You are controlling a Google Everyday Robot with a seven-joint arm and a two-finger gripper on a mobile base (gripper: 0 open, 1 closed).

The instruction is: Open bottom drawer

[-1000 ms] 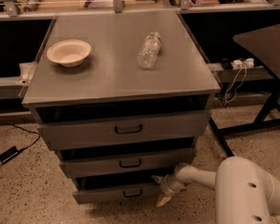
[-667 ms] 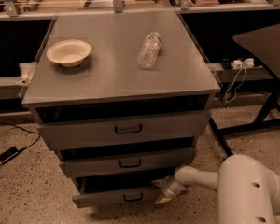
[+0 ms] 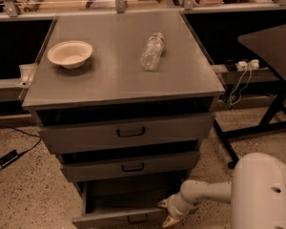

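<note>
The bottom drawer (image 3: 115,216) is the lowest grey front of the cabinet, with a small black loop handle (image 3: 137,219) at its centre. It stands pulled well out, and its dark inside (image 3: 128,194) shows. My gripper (image 3: 166,213) is at the drawer's right front corner, on a white arm (image 3: 205,193) reaching in from the lower right. Its two pale fingertips (image 3: 162,203) are spread apart and hold nothing.
The middle drawer (image 3: 131,166) and the top drawer (image 3: 128,131) stand slightly out above it. A cream bowl (image 3: 70,53) and a lying plastic bottle (image 3: 152,51) rest on the cabinet top (image 3: 109,80). A dark table (image 3: 271,46) stands at the right. A cable and black adapter (image 3: 9,157) lie on the floor at the left.
The bottom drawer has slid further out towards me, showing more of its inside. My gripper moved with its right front corner, outward.
</note>
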